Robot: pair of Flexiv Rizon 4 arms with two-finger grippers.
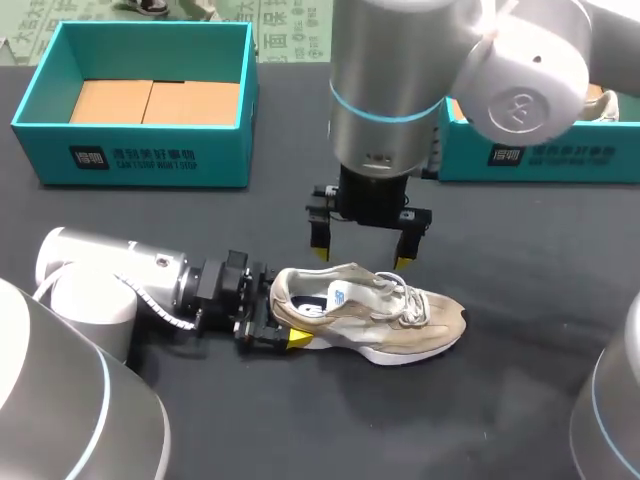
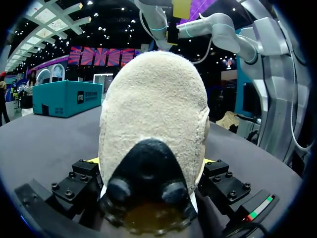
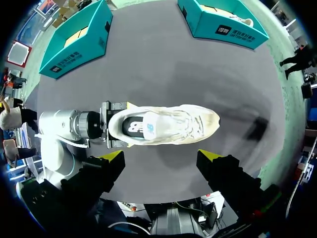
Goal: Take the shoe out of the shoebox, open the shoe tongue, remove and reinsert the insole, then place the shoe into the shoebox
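While left gripper (image 1: 284, 316) clamps shoe (image 1: 380, 315), right gripper (image 1: 361, 257) hovers.

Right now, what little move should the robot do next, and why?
Probably lower the right claw onto the tongue to pull it open. The shoe lies on the table, the left claw grips its heel from both sides, and the right claw hangs open above it, touching nothing.

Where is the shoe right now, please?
In the head view, the shoe lies on the table near the middle, heel clamped in the left gripper, beneath the open right gripper.
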